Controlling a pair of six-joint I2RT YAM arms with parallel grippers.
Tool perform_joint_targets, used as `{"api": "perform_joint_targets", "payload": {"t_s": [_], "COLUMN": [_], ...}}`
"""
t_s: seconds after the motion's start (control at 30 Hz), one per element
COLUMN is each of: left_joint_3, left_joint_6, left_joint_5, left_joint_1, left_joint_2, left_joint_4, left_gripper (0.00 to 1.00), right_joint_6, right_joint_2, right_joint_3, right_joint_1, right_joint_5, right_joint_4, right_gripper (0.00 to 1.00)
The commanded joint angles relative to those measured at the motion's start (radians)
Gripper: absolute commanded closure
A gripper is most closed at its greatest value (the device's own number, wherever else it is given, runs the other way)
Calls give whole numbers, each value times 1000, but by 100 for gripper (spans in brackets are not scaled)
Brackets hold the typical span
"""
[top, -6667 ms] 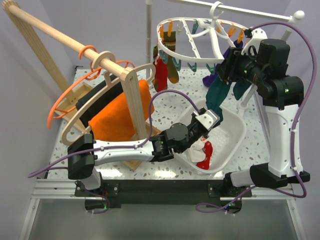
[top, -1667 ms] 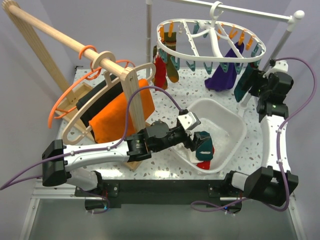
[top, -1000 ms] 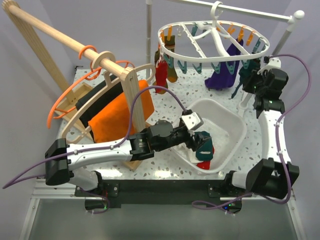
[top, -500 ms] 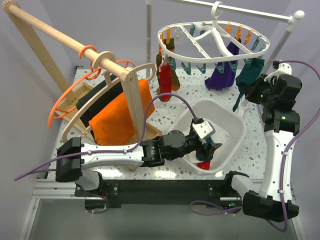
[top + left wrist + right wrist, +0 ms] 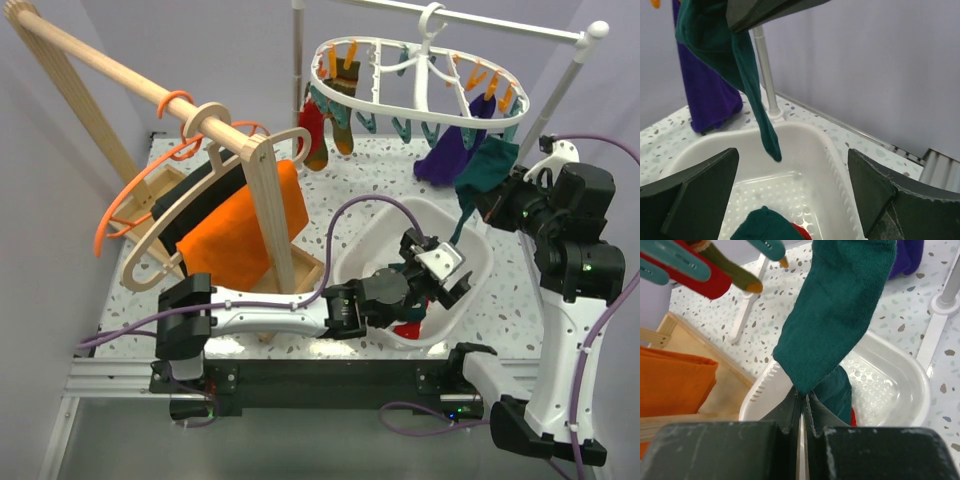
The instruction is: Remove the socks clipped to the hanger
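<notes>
Overhead, four socks hang under the hanger: red sock, olive sock, purple sock, and green sock, which runs down into the right jaws. At the left wrist, the left jaws gape wide and empty; below them the basin holds two more. At the right wrist, the right jaws pinch the green sock midway. It looks soft, light and stretchy, and would probably pull free best if gripped nearer its clip.
</notes>
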Motion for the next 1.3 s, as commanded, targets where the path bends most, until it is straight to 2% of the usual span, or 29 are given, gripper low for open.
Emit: {"api": "perform_joint_targets", "payload": {"t_s": [0.0, 0.13, 0.23, 0.27, 0.3, 0.37, 0.4, 0.47, 0.5, 0.57, 0.6, 0.67, 0.7, 0.83, 1.03, 1.27], "left_joint_3": [134, 189, 237, 246, 251, 266, 272, 277, 277, 266, 259, 225, 210, 128, 71, 47], "left_joint_6": [110, 120, 100, 104, 110, 129, 133, 142, 143, 139, 138, 123, 115, 77, 52, 41], "left_joint_5": [-156, -160, -164, -154, -143, -112, -112, -111, -115, -117, -111, -89, -82, -19, 23, 47], "left_joint_1": [4, 27, 51, 56, 62, 65, 65, 67, 67, 65, 65, 65, 65, 65, 65, 65], "left_joint_2": [76, 131, 168, 177, 180, 191, 194, 196, 194, 176, 165, 124, 109, 21, -39, -71], "left_joint_4": [70, 60, 36, 39, 48, 47, 40, 36, 28, 16, 13, 8, 8, 13, 10, 4], "left_gripper": [4, 7, 21, 27, 41, 57, 71, 88, 100, 100, 100, 100, 100, 100, 100, 100], "right_joint_6": [34, 40, 48, 46, 43, 45, 46, 45, 43, 31, 26, 10, 2, -27, -30, -63], "right_joint_2": [-15, -30, -42, -44, -47, -48, -50, -47, -45, -33, -27, -2, 10, 120, 258, 398], "right_joint_3": [46, 48, 48, 48, 50, 53, 56, 69, 76, 80, 82, 103, 117, 248, 431, 582], "right_joint_1": [9, 13, 13, 13, 16, 17, 19, 19, 19, 20, 20, 20, 20, 20, 20, 11], "right_joint_5": [-74, -106, -114, -117, -120, -130, -132, -134, -134, -135, -132, -103, -62, 29, 78, 95], "right_joint_4": [-64, -75, -78, -82, -88, -92, -95, -98, -101, -96, -92, -88, -91, -105, -79, -87], "right_gripper": [100, 100, 100, 100, 100, 100, 100, 100, 100, 94, 82, 68, 59, 44, 34, 36]}}
